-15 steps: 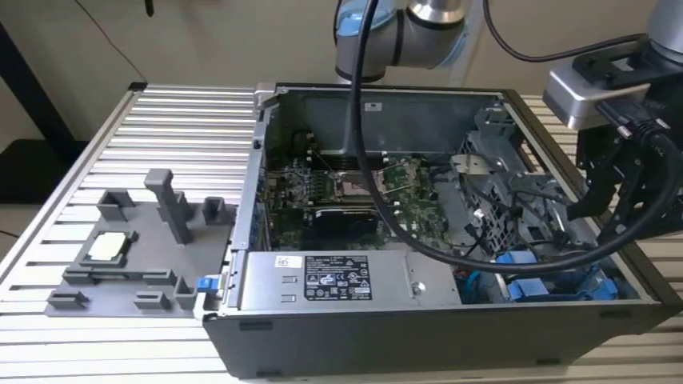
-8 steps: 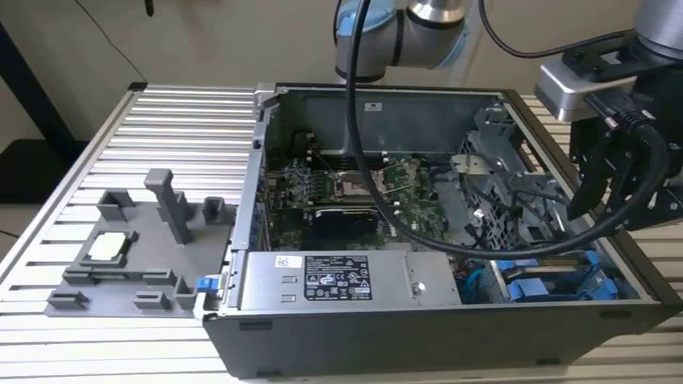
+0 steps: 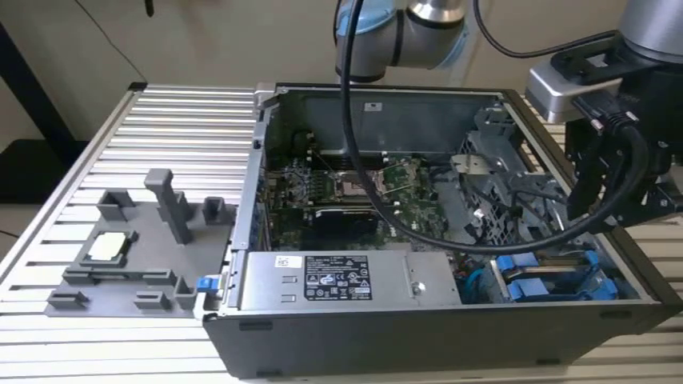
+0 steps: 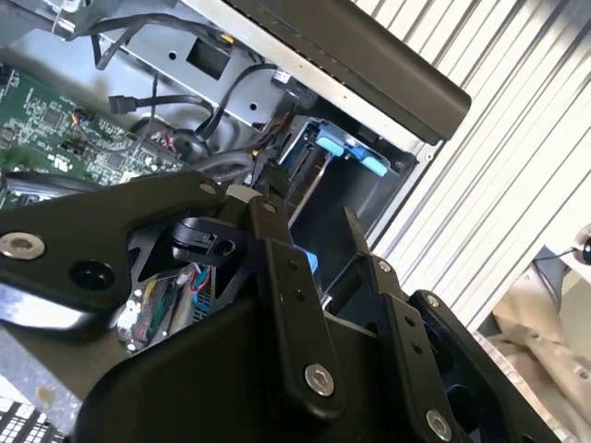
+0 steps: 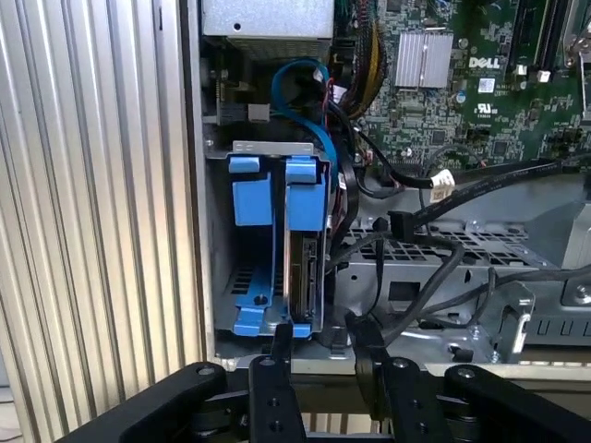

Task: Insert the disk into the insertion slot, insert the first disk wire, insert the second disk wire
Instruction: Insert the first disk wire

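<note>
The disk point(image 5: 303, 273) stands edge-on in its bright blue carrier frame point(image 5: 307, 198), seated in the insertion slot point(image 5: 273, 148) of the grey drive cage next to another blue carrier point(image 5: 249, 189). My gripper point(image 5: 323, 343) is open just outside the slot, its black fingers point(image 5: 282, 346) either side of the carrier's near end, with nothing held. In the second wrist view my gripper point(image 4: 309, 210) points at the same blue carrier point(image 4: 346, 152). A black wire with a black plug point(image 5: 399, 224) lies loose beside the cage, apart from the disk.
The open computer case point(image 3: 353, 336) lies on a slatted aluminium table point(image 3: 171, 120). The green motherboard point(image 3: 363, 188) and a silver power supply point(image 3: 341, 278) fill its middle. Black cables point(image 5: 480, 185) cross beside the cage. A grey parts fixture point(image 3: 139, 240) stands at the exterior view's left.
</note>
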Controlling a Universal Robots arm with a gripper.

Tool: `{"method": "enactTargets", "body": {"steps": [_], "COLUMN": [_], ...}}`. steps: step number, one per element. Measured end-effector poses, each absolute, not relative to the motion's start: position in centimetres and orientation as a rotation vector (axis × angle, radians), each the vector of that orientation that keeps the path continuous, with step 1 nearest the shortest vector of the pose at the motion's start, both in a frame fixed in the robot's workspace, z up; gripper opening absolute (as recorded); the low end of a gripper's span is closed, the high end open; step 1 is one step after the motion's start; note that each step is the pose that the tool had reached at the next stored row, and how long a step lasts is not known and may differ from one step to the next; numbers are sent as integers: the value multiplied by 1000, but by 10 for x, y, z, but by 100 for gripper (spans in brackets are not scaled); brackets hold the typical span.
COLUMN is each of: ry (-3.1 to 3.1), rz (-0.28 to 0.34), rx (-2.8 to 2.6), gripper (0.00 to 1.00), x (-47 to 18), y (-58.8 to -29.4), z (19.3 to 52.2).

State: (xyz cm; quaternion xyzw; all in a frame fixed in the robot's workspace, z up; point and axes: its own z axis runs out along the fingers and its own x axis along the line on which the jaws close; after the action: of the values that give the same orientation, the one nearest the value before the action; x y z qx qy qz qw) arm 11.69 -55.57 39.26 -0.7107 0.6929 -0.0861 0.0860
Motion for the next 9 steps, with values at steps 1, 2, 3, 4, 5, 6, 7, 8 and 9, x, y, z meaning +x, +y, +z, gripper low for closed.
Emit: {"method": "enactTargets", "body": {"steps": [1, 2, 3, 4, 5, 6, 7, 8, 9], "ry": [2064, 2062, 2061, 2059, 2055, 2050, 2046, 2041, 2037], "rz": [-257, -256, -257, -258, -262, -267, -272, -277, -281], "rx": [-2119, -2120, -2121, -2121, -2121, -2119, -2118, -2116, -2115], "gripper": [41, 41, 41, 41, 41, 41, 41, 41, 41], "x": [117, 116, 116, 115, 114, 114, 113, 113, 113], "y": [-554, -553, -551, -550, -549, -548, -547, -547, -546], "z": [393, 393, 393, 392, 392, 391, 390, 390, 389]}}
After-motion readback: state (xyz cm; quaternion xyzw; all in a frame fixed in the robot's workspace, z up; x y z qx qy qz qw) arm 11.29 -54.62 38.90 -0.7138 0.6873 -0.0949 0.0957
